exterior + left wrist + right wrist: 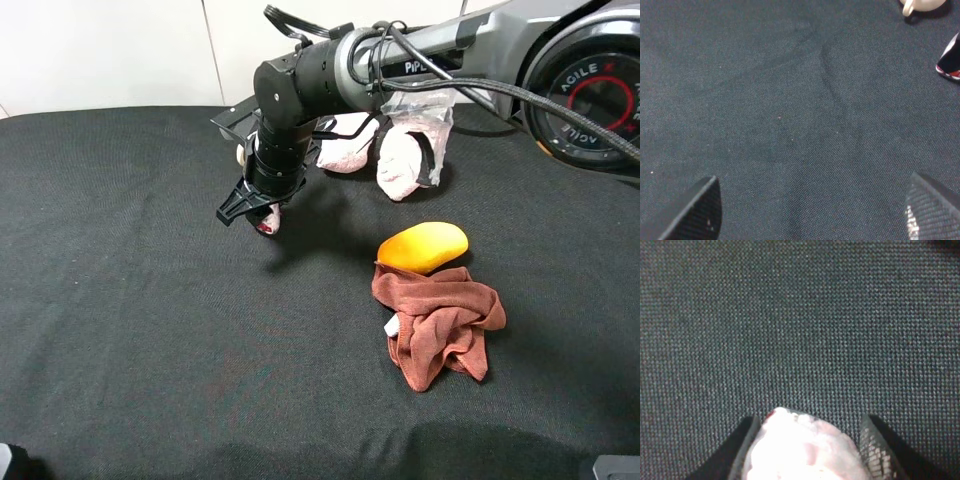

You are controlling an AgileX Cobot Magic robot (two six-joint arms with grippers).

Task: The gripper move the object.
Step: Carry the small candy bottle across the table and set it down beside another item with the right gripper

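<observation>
The right arm reaches across the middle, and its black gripper (255, 208) points down at the black cloth, shut on the object (267, 224). Only the small bottle's white and red-pink lower end shows below the fingers. In the right wrist view the object (802, 452) is a blurred white-pink mass filling the gap of the right gripper (810, 427), close over the cloth. Whether it touches the cloth I cannot tell. The left gripper (810, 210) hovers over bare cloth with its fingers wide apart and nothing between them. The object's red-and-white edge (946, 71) shows at that view's border.
A yellow mango (423, 247) lies right of the gripper, with a crumpled rust-brown rag (438, 320) just in front of it. White crumpled bags (405, 150) lie behind the arm. A cream teapot (920, 4) sits behind the gripper, mostly hidden in the exterior view.
</observation>
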